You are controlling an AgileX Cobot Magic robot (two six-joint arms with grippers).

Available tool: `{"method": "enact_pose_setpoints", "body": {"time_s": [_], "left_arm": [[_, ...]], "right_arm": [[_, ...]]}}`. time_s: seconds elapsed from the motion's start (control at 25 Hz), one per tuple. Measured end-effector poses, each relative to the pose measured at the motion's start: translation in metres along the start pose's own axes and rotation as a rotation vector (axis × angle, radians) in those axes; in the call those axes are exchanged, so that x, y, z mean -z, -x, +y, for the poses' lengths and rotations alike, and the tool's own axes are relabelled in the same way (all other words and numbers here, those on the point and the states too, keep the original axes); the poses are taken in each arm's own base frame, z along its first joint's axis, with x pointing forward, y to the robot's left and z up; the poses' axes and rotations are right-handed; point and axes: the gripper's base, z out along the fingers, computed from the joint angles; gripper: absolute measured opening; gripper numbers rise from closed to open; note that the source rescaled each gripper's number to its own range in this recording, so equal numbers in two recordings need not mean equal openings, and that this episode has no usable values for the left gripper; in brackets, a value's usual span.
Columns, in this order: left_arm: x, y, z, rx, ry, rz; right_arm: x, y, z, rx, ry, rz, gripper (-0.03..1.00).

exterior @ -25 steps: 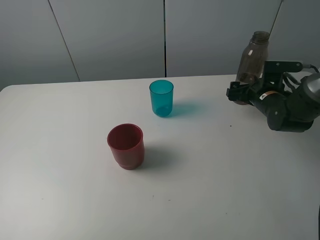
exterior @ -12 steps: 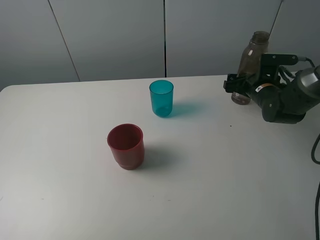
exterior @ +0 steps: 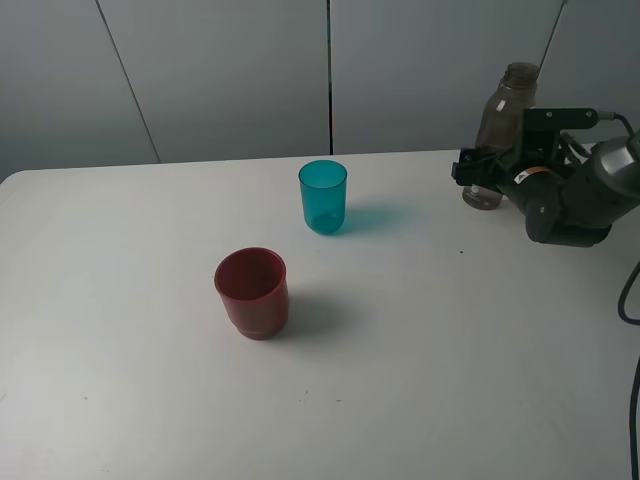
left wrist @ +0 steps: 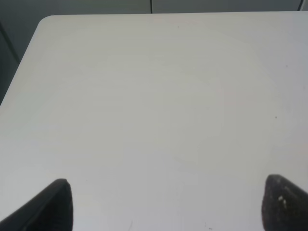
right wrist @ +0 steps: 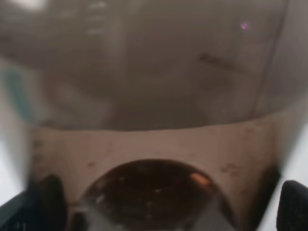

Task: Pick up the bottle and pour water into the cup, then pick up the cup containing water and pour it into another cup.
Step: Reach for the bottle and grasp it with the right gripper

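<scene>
The smoky grey-brown bottle stands upright at the table's back right. My right gripper is at its lower body, jaws open, one finger on each side. In the right wrist view the bottle fills the picture between the two dark fingertips. The cup, a translucent teal tumbler, stands at the back middle. The other cup, dark red and wider, stands nearer the front, to its left. My left gripper is open over bare table and holds nothing; it does not show in the exterior high view.
The white table ends at a grey panelled wall behind. Its rounded far corner and edge show in the left wrist view. A black cable hangs at the right edge.
My right arm has moved farther back toward the bottle, so the bottle's base now shows below the fingers. The bottle and both cups have stayed in place.
</scene>
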Motion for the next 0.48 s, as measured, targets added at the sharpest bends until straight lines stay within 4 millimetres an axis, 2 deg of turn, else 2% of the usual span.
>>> {"method": "enact_pose_setpoints", "body": {"time_s": [0.48], "left_arm": [[0.0000,0.0000,0.0000,0.000,0.000,0.000]], "right_arm": [[-0.0077,0.0080,0.0036,0.012,0.027,-0.011,1.00]]}}
